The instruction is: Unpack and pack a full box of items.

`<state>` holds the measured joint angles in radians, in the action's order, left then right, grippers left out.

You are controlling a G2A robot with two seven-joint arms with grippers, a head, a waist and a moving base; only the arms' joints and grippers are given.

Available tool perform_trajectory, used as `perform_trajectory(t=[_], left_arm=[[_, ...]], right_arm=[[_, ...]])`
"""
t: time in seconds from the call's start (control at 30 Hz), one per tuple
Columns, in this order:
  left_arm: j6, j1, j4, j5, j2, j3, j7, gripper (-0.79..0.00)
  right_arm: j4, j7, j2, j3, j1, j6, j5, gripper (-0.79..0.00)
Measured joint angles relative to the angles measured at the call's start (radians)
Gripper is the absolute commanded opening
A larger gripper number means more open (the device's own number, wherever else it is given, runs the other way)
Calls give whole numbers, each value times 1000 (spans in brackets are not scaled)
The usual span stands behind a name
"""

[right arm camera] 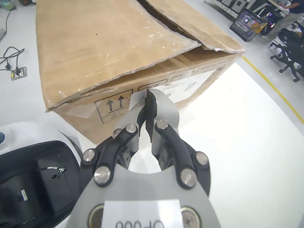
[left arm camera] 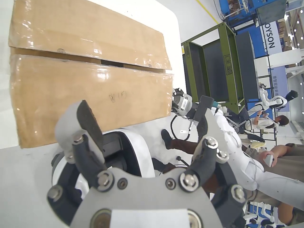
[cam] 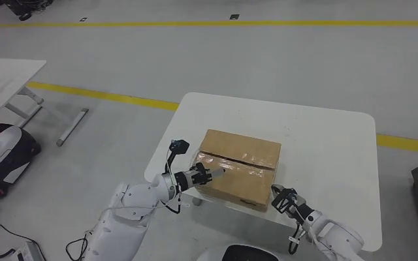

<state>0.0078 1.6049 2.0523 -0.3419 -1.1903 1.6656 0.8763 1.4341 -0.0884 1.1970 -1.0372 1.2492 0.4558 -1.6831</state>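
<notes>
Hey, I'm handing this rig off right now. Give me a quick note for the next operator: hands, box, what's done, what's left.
Left hand: open, empty, over the near left part of the box top.
Right hand: shut, nothing visibly held, tips at the box's right end wall.
Box: on the white table, both top flaps down, seam between them gaping.
Done: seam looks split; no items out.
Left: fold the flaps back, unpack, then repack.
</notes>
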Motion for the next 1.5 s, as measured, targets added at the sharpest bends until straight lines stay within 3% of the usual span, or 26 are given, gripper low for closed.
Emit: perform_trajectory(t=[0.13, 0.23, 0.43, 0.57, 0.63, 1.23, 1.5], left_arm=[[-2, -1, 1, -2, 0, -2, -4, 0], [-46, -26, 29, -92, 6, -23, -22, 0], [-124, -129, 62, -507, 23, -120, -18, 0], [-189, -198, 24, -886, 30, -236, -68, 0], [-191, -221, 2, -963, 28, -280, -78, 0], [-217, -232, -19, -1041, 28, -318, -92, 0], [-244, -387, -151, -1291, 19, -449, -64, 0]], right_arm=[[36, -4, -9, -36, 39, -17, 11, -785], [81, 0, -20, -94, 78, -53, 26, -785], [176, 15, -41, -221, 147, -84, 51, -785], [221, 21, -49, -270, 184, -88, 56, -785], [233, 23, -51, -279, 200, -89, 60, -785], [289, 34, -52, -293, 262, -116, 91, -785], [305, 35, -53, -298, 284, -130, 89, -785]])
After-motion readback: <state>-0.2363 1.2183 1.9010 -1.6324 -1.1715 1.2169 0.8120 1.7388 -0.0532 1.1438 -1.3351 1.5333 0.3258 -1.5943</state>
